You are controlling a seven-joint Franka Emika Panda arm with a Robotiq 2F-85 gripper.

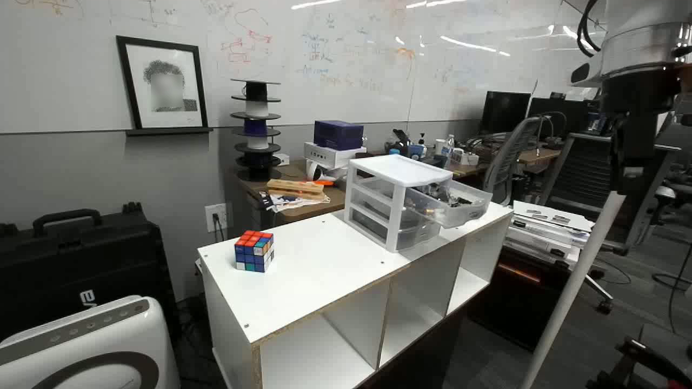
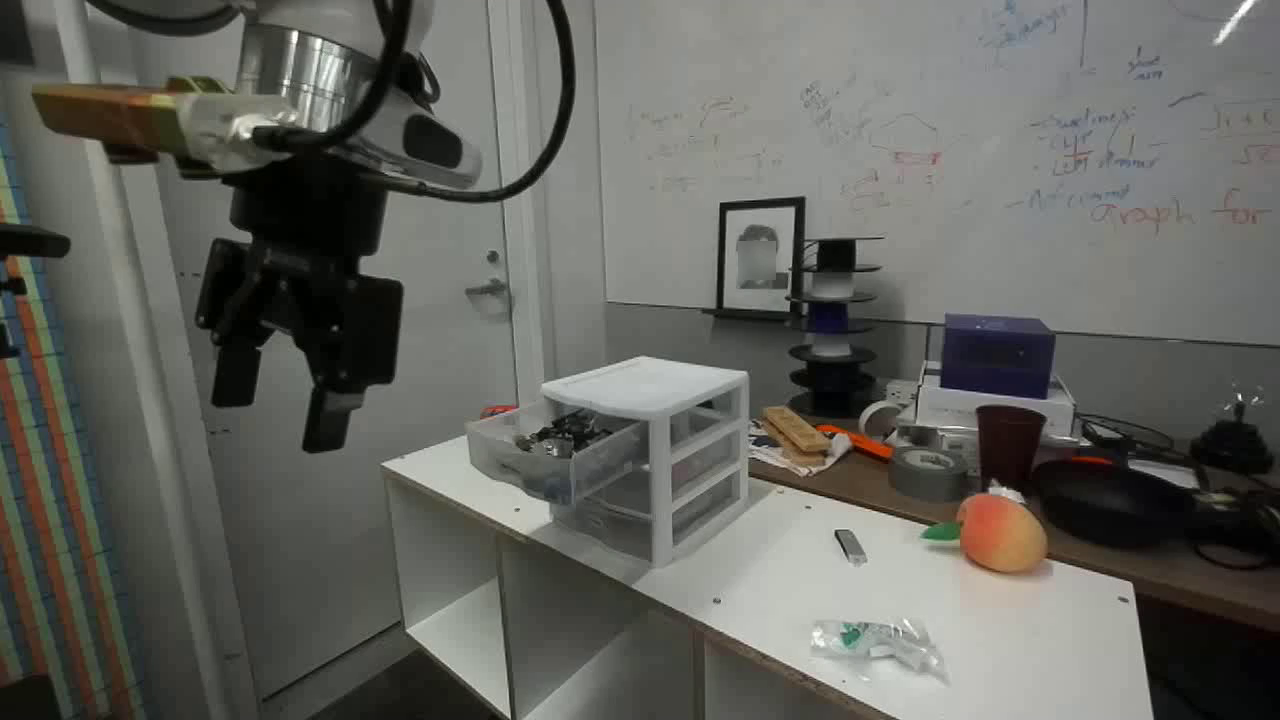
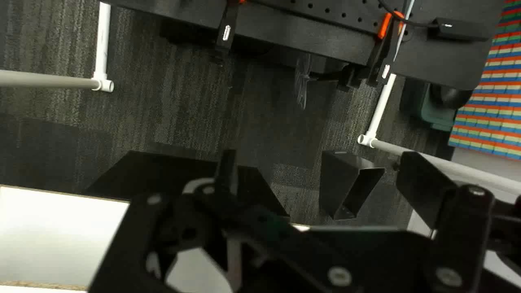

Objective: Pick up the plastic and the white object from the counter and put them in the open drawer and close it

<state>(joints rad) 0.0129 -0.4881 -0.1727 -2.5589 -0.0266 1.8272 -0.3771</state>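
A clear crinkled plastic wrapper (image 2: 878, 645) lies on the white counter (image 2: 760, 560) near its front edge. A small grey-white stick with a dark end (image 2: 850, 547), likely the white object, lies behind it. Both are out of sight in the exterior view with the cube. The white drawer unit (image 1: 400, 170) (image 2: 650, 385) has its top drawer (image 1: 465, 213) (image 2: 525, 465) pulled out, holding dark items. My gripper (image 2: 284, 400) is open and empty, high beside the open drawer, away from both objects. In the wrist view the fingers (image 3: 319, 162) are apart over the floor.
A Rubik's cube (image 1: 254, 251) sits at one counter end, a toy peach (image 2: 1003, 533) at the other. A desk behind holds a pan (image 2: 1110, 500), tape (image 2: 930, 472) and stacked spools (image 2: 835, 345). White pipes (image 1: 576, 292) (image 3: 49, 79) stand near the arm.
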